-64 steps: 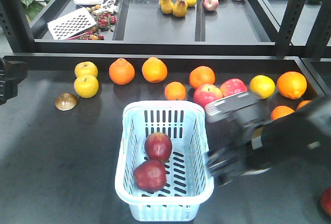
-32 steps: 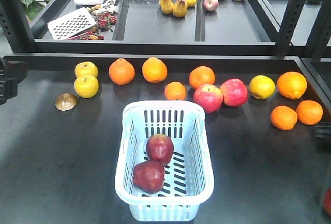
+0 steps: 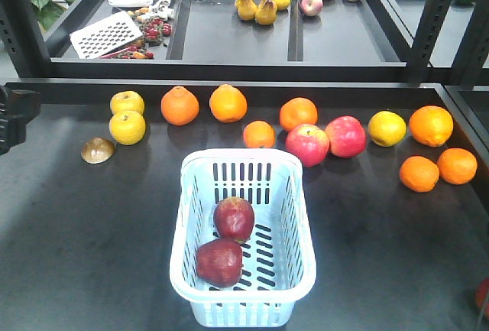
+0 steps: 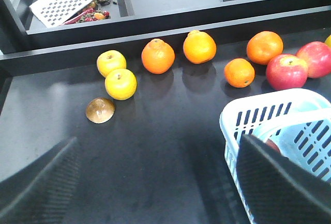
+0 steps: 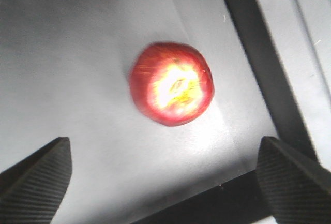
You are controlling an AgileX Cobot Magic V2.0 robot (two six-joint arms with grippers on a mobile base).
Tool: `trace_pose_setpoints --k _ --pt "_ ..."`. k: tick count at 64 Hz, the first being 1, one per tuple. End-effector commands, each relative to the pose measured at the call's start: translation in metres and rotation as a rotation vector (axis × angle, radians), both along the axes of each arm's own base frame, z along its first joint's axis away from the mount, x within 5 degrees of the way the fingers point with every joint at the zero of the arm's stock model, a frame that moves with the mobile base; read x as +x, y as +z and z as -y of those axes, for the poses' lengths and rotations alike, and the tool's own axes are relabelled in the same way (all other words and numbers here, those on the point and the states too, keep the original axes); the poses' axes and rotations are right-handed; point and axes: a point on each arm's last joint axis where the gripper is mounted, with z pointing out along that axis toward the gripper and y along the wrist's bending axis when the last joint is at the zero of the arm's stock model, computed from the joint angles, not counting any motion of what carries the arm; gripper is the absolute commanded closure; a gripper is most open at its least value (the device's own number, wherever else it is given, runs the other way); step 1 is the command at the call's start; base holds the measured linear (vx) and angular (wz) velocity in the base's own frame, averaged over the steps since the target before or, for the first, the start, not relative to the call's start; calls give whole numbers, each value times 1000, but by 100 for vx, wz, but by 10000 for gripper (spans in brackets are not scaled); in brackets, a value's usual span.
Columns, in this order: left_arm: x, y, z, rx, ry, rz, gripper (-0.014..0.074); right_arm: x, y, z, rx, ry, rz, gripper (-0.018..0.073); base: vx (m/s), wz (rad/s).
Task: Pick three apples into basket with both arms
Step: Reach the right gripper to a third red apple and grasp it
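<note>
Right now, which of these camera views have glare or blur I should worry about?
Right wrist view: strong glare washes out the top of the apple and its edges look soft. Left wrist view: the near fingers are out of focus, fruit beyond is sharp. Front view: evenly lit and crisp, with soft shadows beside the basket.

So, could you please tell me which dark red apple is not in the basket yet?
The apple lying alone on the dark table beneath the open right tool.

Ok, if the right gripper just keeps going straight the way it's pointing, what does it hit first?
Most likely the apple lying alone on the dark table: it sits between and ahead of the open right gripper. Nothing shows in between, though depth is hard to judge.
</note>
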Motion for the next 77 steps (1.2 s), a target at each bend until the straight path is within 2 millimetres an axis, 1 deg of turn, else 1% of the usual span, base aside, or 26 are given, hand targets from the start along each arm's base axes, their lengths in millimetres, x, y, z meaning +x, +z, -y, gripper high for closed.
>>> trace_pose_setpoints --k 1,18,32,39,51,59,67,77 --pt "0 13 1 -24 -15 84 6 9 4 7 -31 9 56 -111 0 0" --pt "0 13 1 -24 -15 84 6 17 -25 12 -27 20 1 -103 0 0" --pt "0 13 1 -24 -15 84 6 22 -40 14 -26 28 -6 -95 0 0" --pt "0 13 1 -24 -15 84 6 24 -49 14 -20 29 -22 -93 0 0" --pt "0 13 1 -24 -15 84 6 24 -69 15 1 20 -81 -88 0 0" --pt "0 13 1 -24 -15 84 6 23 -81 15 15 20 -113 -69 0 0" --pt "0 13 1 -24 -15 84 6 23 -85 15 21 8 -124 4 0 0" --pt "0 13 1 -24 -15 84 6 23 -79 15 15 -7 -104 170 0 0"
